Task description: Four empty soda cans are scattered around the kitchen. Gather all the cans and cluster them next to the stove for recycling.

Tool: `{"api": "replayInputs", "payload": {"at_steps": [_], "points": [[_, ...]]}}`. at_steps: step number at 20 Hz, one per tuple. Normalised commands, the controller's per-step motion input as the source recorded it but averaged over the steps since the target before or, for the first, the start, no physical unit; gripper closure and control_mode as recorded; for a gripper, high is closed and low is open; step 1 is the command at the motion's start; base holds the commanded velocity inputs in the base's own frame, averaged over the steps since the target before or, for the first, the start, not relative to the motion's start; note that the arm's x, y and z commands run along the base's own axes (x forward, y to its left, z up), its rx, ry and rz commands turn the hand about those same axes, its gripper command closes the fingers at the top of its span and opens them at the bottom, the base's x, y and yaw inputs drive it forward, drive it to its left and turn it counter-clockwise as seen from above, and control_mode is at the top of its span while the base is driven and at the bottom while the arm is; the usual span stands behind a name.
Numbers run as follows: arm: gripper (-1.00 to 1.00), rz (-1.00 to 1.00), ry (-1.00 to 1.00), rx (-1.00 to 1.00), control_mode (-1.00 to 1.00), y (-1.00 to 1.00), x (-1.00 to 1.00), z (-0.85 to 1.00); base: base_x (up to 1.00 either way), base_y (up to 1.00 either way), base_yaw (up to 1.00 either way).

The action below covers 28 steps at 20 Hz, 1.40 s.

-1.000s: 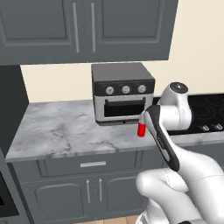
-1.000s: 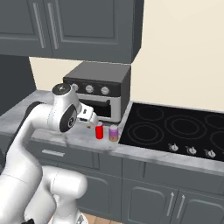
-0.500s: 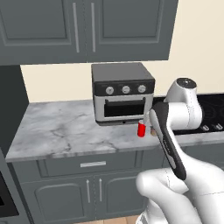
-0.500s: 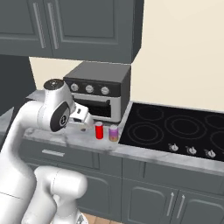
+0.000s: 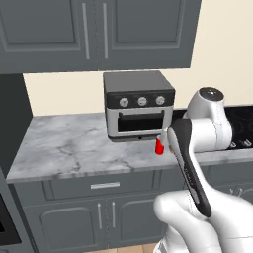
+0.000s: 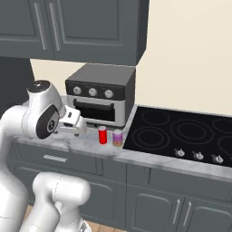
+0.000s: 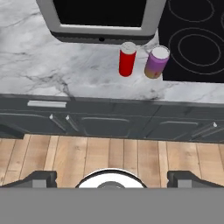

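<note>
**Two cans parked, two still to fetch**

Your gripper (image 7: 111, 177) is empty, its fingers spread wide. Ahead of it the red can (image 7: 127, 59) and purplish-pink can (image 7: 156, 62) stand upright, close together on the counter (image 7: 52, 74) just beside the stove (image 7: 197, 39). Next, likely reach down to the cans.

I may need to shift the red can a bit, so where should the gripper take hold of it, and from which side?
Grip the red can around its middle, coming from the counter's front edge. It stands upright with the toaster oven behind and the purple can close beside, so go carefully on that side.
</note>
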Motion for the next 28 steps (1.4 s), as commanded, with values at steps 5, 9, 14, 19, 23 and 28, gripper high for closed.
{"api": "replayInputs", "payload": {"at_steps": [5,9,14,19,23,28], "points": [[-1.0,0.0,0.0,0.0,-1.0,0.01,-0.21,0.16,0.0,0.0,0.0],[-1.0,0.0,0.0,0.0,-1.0,0.01,-0.32,0.08,0.0,0.0,0.0],[-1.0,0.01,0.0,0.0,-1.0,0.01,-0.29,0.05,0.0,0.0,0.0],[-1.0,0.0,0.0,0.0,1.0,0.0,-0.11,0.01,-0.04,0.01,0.0],[-1.0,0.0,0.0,0.0,1.0,0.0,0.0,0.0,0.01,0.0,0.02],[-1.0,0.0,0.0,0.0,1.0,0.0,0.0,0.0,-0.06,-0.29,0.0]]}}
